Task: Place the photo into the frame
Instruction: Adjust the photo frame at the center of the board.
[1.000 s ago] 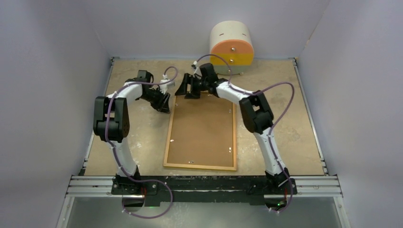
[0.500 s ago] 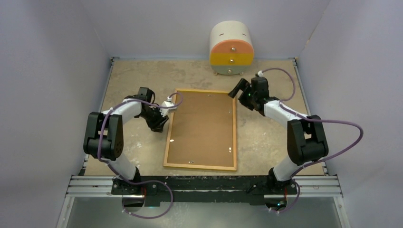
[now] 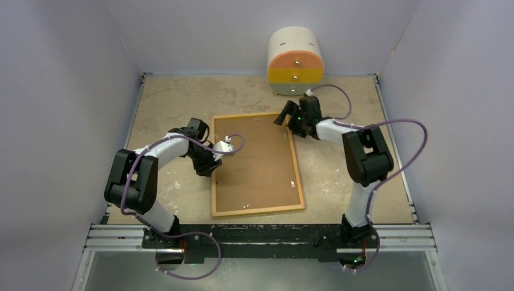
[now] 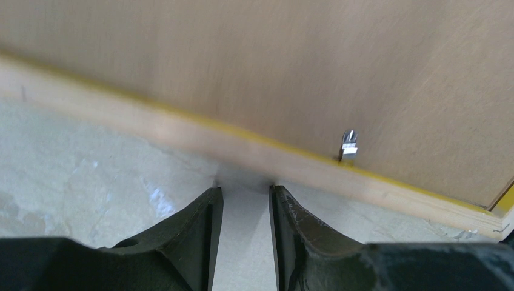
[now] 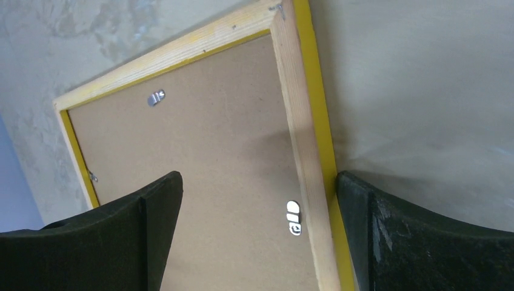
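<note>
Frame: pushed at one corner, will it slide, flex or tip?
Probably stiff: the frame has a wood rim around a flat backing board. It likely slides rather than tips, since it lies flat on the table. Pushed off-centre, it may pivot, being long.
</note>
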Tool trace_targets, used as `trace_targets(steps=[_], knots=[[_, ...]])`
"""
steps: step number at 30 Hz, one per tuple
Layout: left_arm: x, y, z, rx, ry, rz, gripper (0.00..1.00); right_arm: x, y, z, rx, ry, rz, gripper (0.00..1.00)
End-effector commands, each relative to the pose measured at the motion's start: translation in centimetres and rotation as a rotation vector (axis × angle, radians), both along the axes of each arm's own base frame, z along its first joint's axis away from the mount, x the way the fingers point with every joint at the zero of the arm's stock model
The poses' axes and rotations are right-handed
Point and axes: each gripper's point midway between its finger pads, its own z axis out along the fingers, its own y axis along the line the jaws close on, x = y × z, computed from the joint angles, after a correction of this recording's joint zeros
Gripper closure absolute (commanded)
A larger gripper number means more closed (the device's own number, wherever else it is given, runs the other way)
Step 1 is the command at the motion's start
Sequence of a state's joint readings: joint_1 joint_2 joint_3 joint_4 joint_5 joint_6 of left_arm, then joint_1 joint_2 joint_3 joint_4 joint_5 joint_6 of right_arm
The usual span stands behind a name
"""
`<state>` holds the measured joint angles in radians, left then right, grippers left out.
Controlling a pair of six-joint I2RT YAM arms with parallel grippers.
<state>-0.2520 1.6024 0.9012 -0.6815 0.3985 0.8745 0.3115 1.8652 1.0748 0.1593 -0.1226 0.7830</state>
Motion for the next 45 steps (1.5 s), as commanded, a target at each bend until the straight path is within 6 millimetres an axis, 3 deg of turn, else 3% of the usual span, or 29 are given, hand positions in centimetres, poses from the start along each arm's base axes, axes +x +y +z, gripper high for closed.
trace_targets(steps=[1,5,7,10,14,17,20,22,24,27,30,33,38,40,43,45], knots=[[-2.0,-2.5,0.1,-0.028,0.048,-0.054,0.62,-0.1,11.1,0.2,0.072,0.026,0.282,0.05],[-2.3,-4.3,1.5,-0.060,0.060,-0.085,0.56,0.6,19.6,1.8,0.069,-0.010,0.455,0.05],[-2.6,-4.7,2.2,-0.077,0.075,-0.100,0.47,1.1,22.6,2.9,0.077,-0.032,0.506,0.05],[-3.2,-5.2,3.0,-0.104,0.093,-0.120,0.35,1.8,24.9,3.4,0.099,-0.058,0.545,0.05],[-4.3,-5.5,4.9,-0.134,0.122,-0.159,0.25,2.5,25.4,5.4,0.078,-0.113,0.595,0.01],[-4.3,-5.4,7.3,-0.145,0.078,-0.196,0.22,4.1,23.2,8.7,-0.026,-0.226,0.553,0.01],[-3.5,-5.2,9.9,-0.143,0.003,-0.209,0.20,5.5,19.2,11.9,-0.079,-0.286,0.453,0.01],[-1.8,-4.4,11.4,-0.134,-0.056,-0.174,0.20,5.5,16.7,13.8,-0.084,-0.305,0.389,0.01],[1.6,-2.7,12.5,-0.128,-0.130,-0.078,0.20,4.6,14.4,15.2,-0.100,-0.324,0.333,0.01],[7.4,1.8,13.1,-0.109,-0.187,0.135,0.21,1.4,10.9,14.0,-0.147,-0.249,0.281,0.01],[13.1,7.9,12.9,-0.065,-0.267,0.353,0.22,-2.8,7.3,12.7,-0.165,-0.167,0.223,0.01],[16.2,12.5,11.6,-0.013,-0.293,0.492,0.23,-7.6,4.2,10.5,-0.106,-0.090,0.192,0.01],[17.4,15.3,7.7,0.033,-0.240,0.554,0.27,-14.5,0.6,7.1,-0.050,0.015,0.178,0.01],[17.3,15.6,6.3,0.053,-0.216,0.563,0.28,-16.3,0.3,6.5,-0.031,0.040,0.190,0.01],[16.5,15.8,4.1,0.078,-0.164,0.566,0.34,-18.6,-0.4,4.0,-0.012,0.105,0.182,0.01],[15.7,15.4,3.2,0.068,-0.125,0.556,0.36,-19.2,-0.1,2.8,0.024,0.131,0.184,0.01]])
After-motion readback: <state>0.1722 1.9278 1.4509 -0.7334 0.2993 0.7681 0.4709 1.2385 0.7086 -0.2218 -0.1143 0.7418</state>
